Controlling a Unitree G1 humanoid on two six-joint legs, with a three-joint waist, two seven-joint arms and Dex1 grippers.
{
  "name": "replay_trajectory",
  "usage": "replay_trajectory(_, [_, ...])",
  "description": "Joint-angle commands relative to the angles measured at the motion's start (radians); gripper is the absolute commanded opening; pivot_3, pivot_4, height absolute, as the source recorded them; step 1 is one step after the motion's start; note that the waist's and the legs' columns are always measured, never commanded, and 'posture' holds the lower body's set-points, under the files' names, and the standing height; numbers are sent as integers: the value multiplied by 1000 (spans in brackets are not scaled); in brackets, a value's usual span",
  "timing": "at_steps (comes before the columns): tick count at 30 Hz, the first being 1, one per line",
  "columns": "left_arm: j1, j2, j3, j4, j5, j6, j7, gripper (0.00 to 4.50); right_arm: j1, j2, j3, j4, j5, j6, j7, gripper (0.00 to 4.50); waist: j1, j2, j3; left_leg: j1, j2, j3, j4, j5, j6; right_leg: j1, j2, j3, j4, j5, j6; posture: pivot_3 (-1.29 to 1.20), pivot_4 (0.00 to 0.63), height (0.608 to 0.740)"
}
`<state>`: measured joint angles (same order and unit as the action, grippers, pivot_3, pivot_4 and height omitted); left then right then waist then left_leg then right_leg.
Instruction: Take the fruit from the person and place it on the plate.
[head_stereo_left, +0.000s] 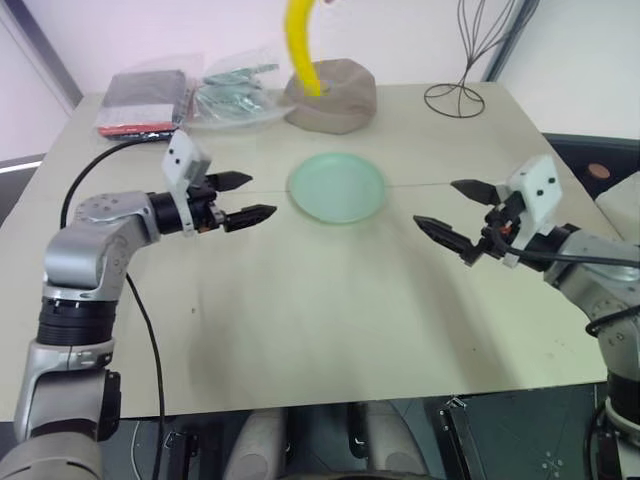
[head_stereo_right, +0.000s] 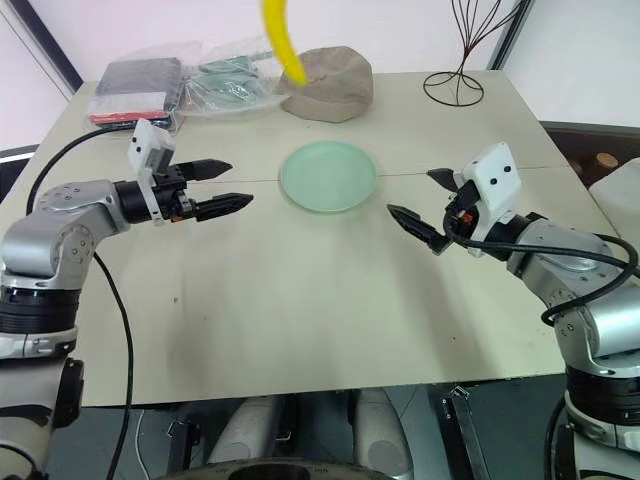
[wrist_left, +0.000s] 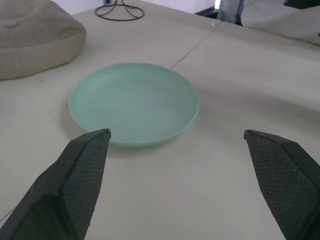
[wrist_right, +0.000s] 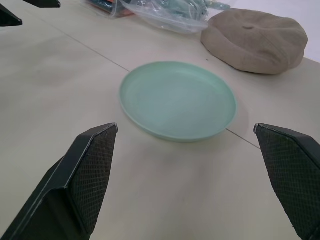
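A bright yellow banana (head_stereo_left: 301, 48) hangs down from the top edge of the head views, above the far side of the table; the person holding it is out of view. The pale mint-green plate (head_stereo_left: 337, 187) lies bare at the table's middle, also seen from the wrists as the plate (wrist_left: 134, 102) and the plate (wrist_right: 178, 99). My left gripper (head_stereo_left: 262, 195) hovers open just left of the plate, pointing at it. My right gripper (head_stereo_left: 435, 202) hovers open to the plate's right, also pointing at it. Nothing is between either gripper's fingers.
A domed brownish-grey lump (head_stereo_left: 332, 95) sits behind the plate, below the banana. Clear plastic bags (head_stereo_left: 235, 90) and a dark package (head_stereo_left: 145, 100) lie at the far left. A black wire stand (head_stereo_left: 455, 95) rises at the far right. A black cable (head_stereo_left: 90, 170) runs by my left arm.
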<state>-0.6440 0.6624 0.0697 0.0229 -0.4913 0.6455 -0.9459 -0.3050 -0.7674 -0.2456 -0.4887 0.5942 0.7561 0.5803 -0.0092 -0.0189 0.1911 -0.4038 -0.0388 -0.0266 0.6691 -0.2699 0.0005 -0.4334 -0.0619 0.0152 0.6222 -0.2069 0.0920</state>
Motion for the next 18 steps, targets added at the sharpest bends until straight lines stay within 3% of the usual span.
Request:
replay_trajectory(1, [-60, -25, 65, 10, -40, 25, 57, 4458, -27, 2, -17, -36, 5, -20, -8, 4500, 1, 0, 0, 0, 0, 0, 0, 0, 0, 0, 0, 0, 0, 0, 0, 0, 150, 740])
replay_trajectory(10, [-201, -107, 177, 129, -74, 65, 250, 4458, -36, 10, -4, -32, -1, -30, -10, 4500, 0, 0, 0, 0, 0, 0, 0, 0, 0, 0, 1, 0, 0, 0, 0, 0, 150, 740])
replay_trajectory(18, [-317, -184, 211, 236, -106, 49, 308, 4458, -41, 12, 2, -32, -1, -33, -12, 4500, 1, 0, 0, 0, -1, 0, 0, 0, 0, 0, 1, 0, 0, 0, 0, 0, 150, 740])
